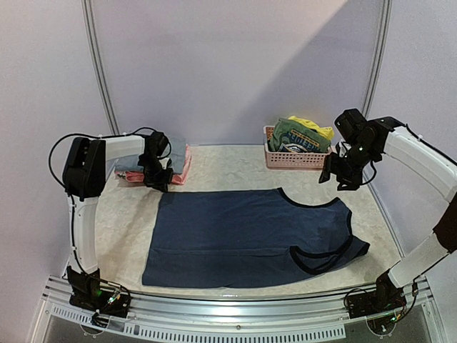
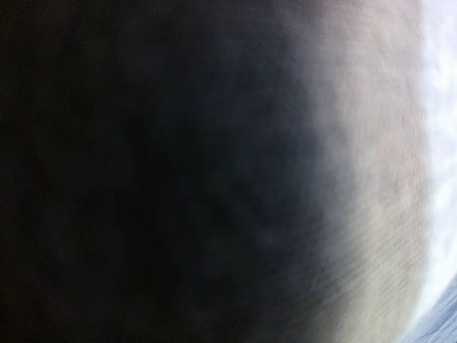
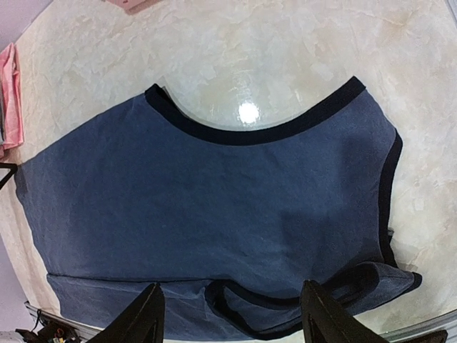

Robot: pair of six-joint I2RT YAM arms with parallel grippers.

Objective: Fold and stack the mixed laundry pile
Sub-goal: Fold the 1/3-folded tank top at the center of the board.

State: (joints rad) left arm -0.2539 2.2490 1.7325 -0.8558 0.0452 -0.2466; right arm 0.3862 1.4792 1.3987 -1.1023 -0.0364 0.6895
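Note:
A navy sleeveless top (image 1: 250,232) with dark trim lies spread flat in the middle of the table, its near edge folded over; it fills the right wrist view (image 3: 214,207). A green printed tee (image 1: 294,136) and a yellow piece (image 1: 319,129) sit in the pink basket (image 1: 296,160). A folded grey and pink stack (image 1: 180,161) lies at the back left. My left gripper (image 1: 158,176) is low at that stack; its wrist view is a dark blur. My right gripper (image 3: 228,314) is open and empty, raised beside the basket (image 1: 338,171).
The marble-patterned table (image 1: 228,168) has a metal rail along its near edge (image 1: 235,304). Pale walls close in the back and sides. The pink stack's edge shows at the left of the right wrist view (image 3: 8,93).

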